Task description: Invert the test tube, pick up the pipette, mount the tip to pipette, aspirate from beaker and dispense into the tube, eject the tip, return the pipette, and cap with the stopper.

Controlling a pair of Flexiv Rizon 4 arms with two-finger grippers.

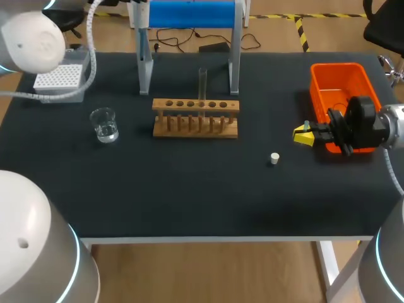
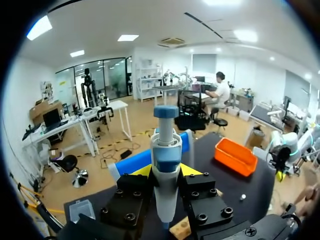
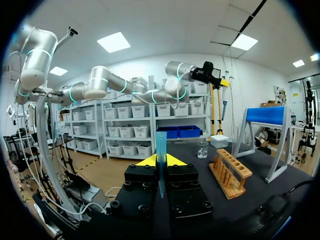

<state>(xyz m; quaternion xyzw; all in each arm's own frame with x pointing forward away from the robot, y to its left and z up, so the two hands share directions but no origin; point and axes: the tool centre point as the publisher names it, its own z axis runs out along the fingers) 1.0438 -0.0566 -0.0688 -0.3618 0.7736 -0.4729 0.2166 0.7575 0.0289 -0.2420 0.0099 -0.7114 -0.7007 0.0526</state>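
Mounting the tip: state before the join. The left gripper (image 2: 166,171) pinches the pipette (image 2: 166,145) by its body, one finger on each side. The plunger end stands out past the fingers. The nose end points down below the fingers and is in view. This gripper is not seen in the head view. Its own view looks out across the table (image 1: 189,183) into the room.

The right gripper (image 1: 304,135) pinches the blue tip (image 3: 161,145) between its fingers, just beside the near corner of the bin (image 1: 341,85). The tip's wide mouth points up, and its narrow end sits down between the fingers. The right gripper's view shows that the tip stands upright.

The key relation is that pipette and tip are well apart, one in each gripper. From the left gripper, the right gripper (image 2: 278,172) lies ahead and off to one side, past the bin (image 2: 235,156). The next move likely calls for bringing the pipette's nose in line with the tip's long axis and pressing it into the mouth.

The tube (image 1: 202,85) stands upright in the rack (image 1: 196,118) at mid-table. The beaker (image 1: 104,124) is left of the rack, nearer the left arm. The stopper (image 1: 274,158) lies on the table near the right gripper. Aspirating, dispensing and capping appear not yet done.
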